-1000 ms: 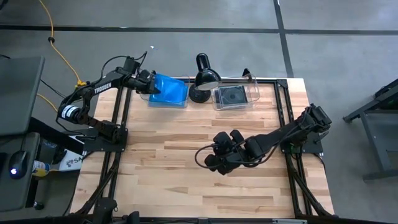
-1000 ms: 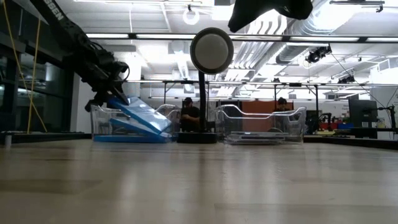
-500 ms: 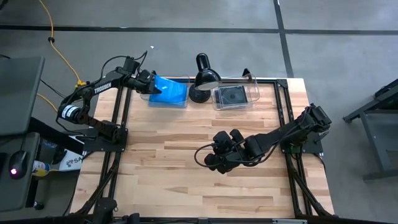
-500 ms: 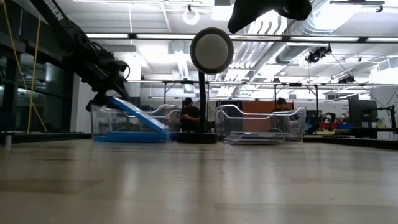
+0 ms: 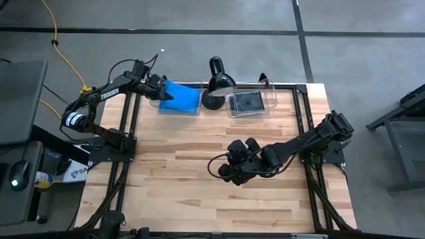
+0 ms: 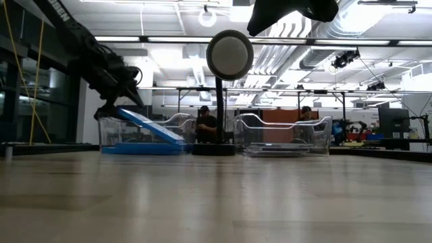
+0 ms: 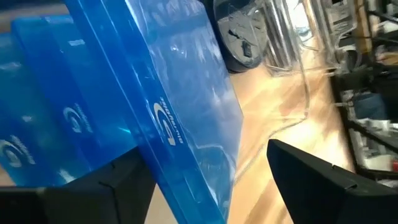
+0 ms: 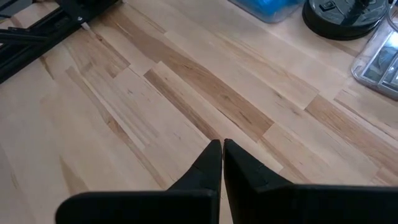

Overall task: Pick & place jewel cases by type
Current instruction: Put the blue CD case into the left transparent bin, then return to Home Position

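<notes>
High view: I count two clear bins at the table's 12 o'clock edge, a black desk lamp [image 5: 216, 85] between them. Left bin [image 5: 179, 99] holds blue jewel cases; I make out three in the left wrist view: two lying flat [image 7: 37, 137] and one tilted blue case [image 7: 180, 124] on top. Right bin [image 5: 252, 101] holds dark jewel cases [image 5: 247, 103]; the stack hides the count, so I can't give a number.

Left gripper [image 5: 161, 89] sits at the left bin's 9 o'clock rim. Low view shows the tilted case [image 6: 145, 123] leaning down into the bin from the gripper [image 6: 111, 108]. Wrist view: the case's raised edge lies between the fingers [image 7: 112, 186], jaws spread wide, so it looks released, resting on the stack.

Right gripper [image 5: 229, 174] hovers over bare table [image 5: 166, 172] near centre, fingers [image 8: 214, 165] pressed together, holding nothing.

Two people sit in the room behind, low view.
</notes>
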Controlling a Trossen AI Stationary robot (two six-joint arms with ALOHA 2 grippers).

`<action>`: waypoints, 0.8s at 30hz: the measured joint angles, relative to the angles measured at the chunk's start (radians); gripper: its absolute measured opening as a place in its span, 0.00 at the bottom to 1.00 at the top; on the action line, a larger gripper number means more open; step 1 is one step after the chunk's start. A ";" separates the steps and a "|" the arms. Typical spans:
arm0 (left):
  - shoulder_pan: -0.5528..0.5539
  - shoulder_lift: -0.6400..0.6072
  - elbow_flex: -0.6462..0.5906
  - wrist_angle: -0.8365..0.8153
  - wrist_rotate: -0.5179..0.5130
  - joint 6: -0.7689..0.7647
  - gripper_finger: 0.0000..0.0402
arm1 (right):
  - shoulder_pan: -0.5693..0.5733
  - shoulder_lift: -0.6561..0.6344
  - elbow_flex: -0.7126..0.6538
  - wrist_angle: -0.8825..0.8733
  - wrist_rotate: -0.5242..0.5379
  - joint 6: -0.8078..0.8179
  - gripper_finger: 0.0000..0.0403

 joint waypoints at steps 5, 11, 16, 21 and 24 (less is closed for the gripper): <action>0.000 0.002 0.034 -0.036 -0.037 0.040 0.73 | 0.000 0.000 0.000 0.000 0.000 0.000 0.00; 0.000 0.002 0.100 -0.093 -0.047 0.061 0.73 | 0.000 0.000 0.000 -0.001 0.000 0.000 0.00; 0.000 0.002 0.154 -0.171 -0.076 0.083 0.73 | 0.000 0.000 0.000 -0.001 0.000 0.000 0.00; 0.000 0.002 0.206 -0.255 -0.102 0.119 0.73 | 0.000 0.000 0.000 0.000 0.000 0.000 0.00; 0.000 0.002 0.241 -0.313 -0.111 0.146 0.73 | 0.000 0.000 0.000 -0.001 0.000 0.000 0.00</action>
